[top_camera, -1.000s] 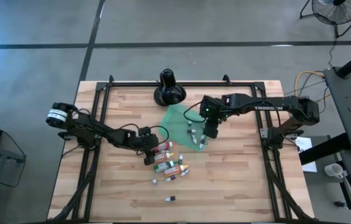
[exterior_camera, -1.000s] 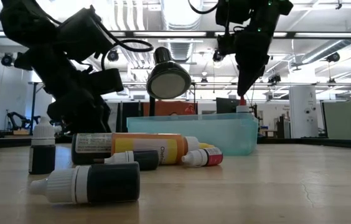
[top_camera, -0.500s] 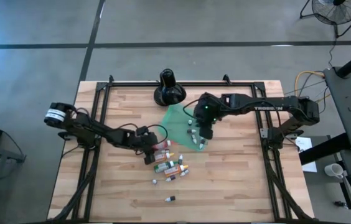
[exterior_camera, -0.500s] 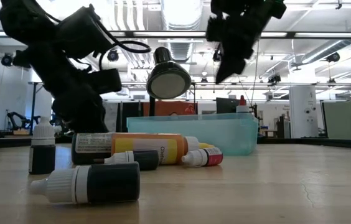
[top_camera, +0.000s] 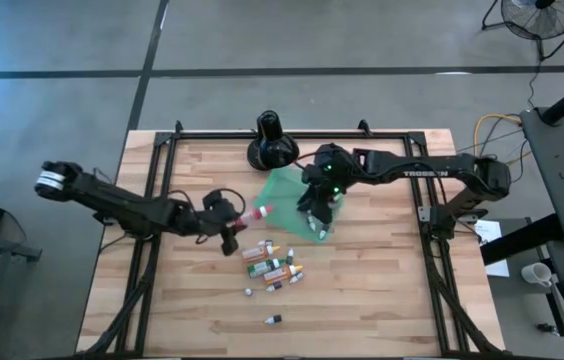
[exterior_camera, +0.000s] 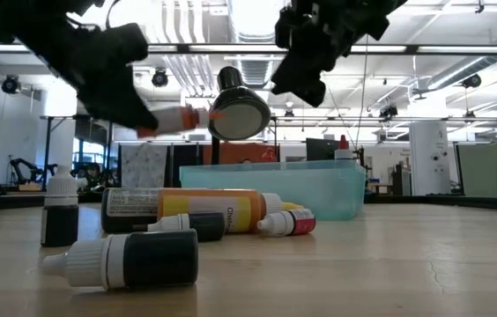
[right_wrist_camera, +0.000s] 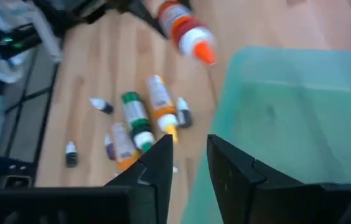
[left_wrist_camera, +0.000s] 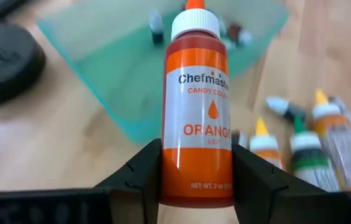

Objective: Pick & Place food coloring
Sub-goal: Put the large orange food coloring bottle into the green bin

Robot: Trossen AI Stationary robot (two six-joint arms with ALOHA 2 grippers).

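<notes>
The left hand (top_camera: 228,217) is clamped on the base of an orange bottle (left_wrist_camera: 196,106), raised above the counter (top_camera: 382,280). The bottle lies level, its long axis running toward 2 o'clock in the high view, white cap and orange tip leading toward the green tray (top_camera: 284,190). The right hand (top_camera: 312,212), fingers slightly apart and empty, hovers over the tray.

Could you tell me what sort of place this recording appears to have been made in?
Probably a robotics lab or workshop: the wooden table stands on a bare concrete floor, the low view shows an open hall with exposed ceiling ducts, and a floor fan stands nearby.
</notes>
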